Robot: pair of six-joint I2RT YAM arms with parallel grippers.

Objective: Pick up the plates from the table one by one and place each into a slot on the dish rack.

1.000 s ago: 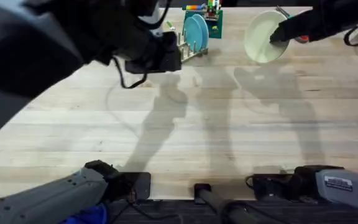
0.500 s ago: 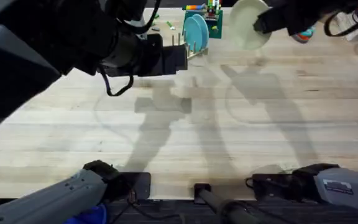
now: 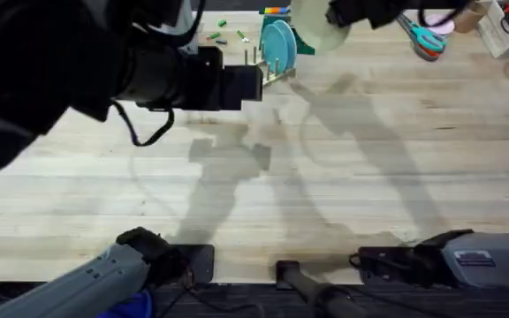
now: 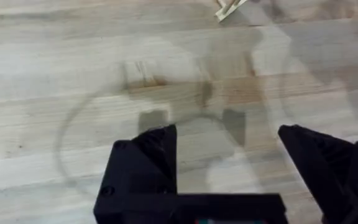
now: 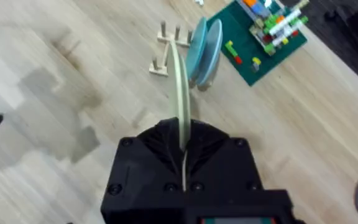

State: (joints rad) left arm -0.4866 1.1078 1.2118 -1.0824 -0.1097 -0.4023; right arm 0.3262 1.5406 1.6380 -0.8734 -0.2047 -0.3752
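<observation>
Aloft, right pincer (image 5: 182,146) grips cream plate (image 5: 178,87) above dish rack (image 5: 166,53).

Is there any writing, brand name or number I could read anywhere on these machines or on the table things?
None can be read.
A white label on the right arm's base carries print too blurred to read.
The cream plate, teal plates, dish rack and table bear no text.

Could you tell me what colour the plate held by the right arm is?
Pale cream-yellow plate, clearest in the overhead view.
</observation>
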